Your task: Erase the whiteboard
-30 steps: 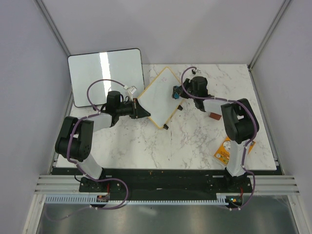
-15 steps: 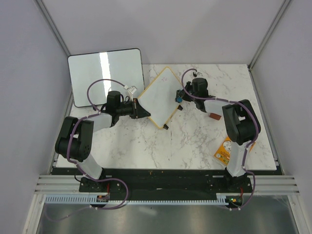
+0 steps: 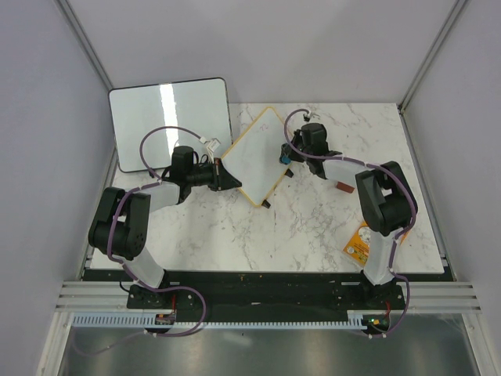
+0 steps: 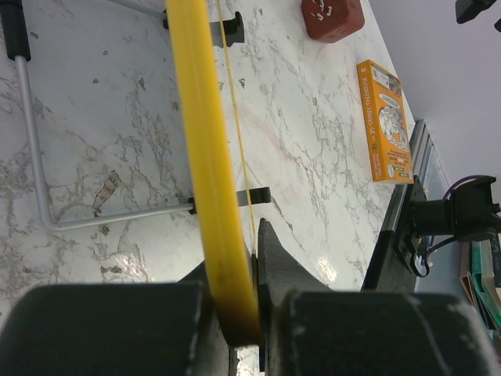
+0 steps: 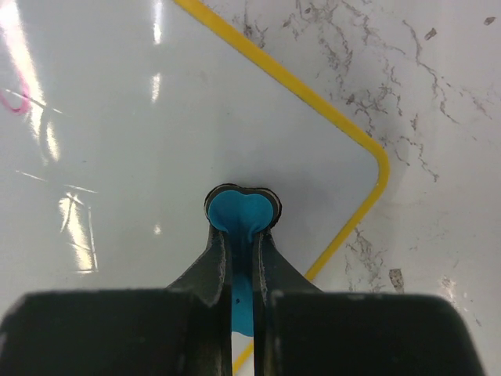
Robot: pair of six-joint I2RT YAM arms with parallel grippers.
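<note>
the whiteboard [image 3: 254, 157] sits corner-on on the marble table [image 3: 313, 227], a rounded rectangle of glossy white inside a thin yellow frame [image 4: 200, 117]. it has not shifted in the last second. the left pincer [image 3: 227, 178] is also where it was, closed tight on the frame at the whiteboard's left corner, with the yellow edge pinched between its black fingers [image 4: 266, 251].

the right pincer [image 3: 286, 157] has slid a little along the whiteboard's right side since a second ago, and its wrist has drawn slightly toward the far edge. it is closed on one blue eraser [image 5: 239, 215], a rounded piece with a dark rim, pressed to the white surface just inside the whiteboard's right corner. one stroke of pink writing [image 5: 14, 102] shows at the edge of the right wrist view.

two black feet [image 3: 266, 204] show at the whiteboard's near edges, and a bent grey metal rod [image 4: 31, 141] lies beneath it.

there are two boards in all. the second, a larger glossy board [image 3: 168, 121] with a thin black edge, lies left of the whiteboard and beyond it. to the right of the whiteboard sits one small red-brown block [image 3: 343, 186], and further right and nearer, one flat orange box [image 3: 360, 239].
</note>
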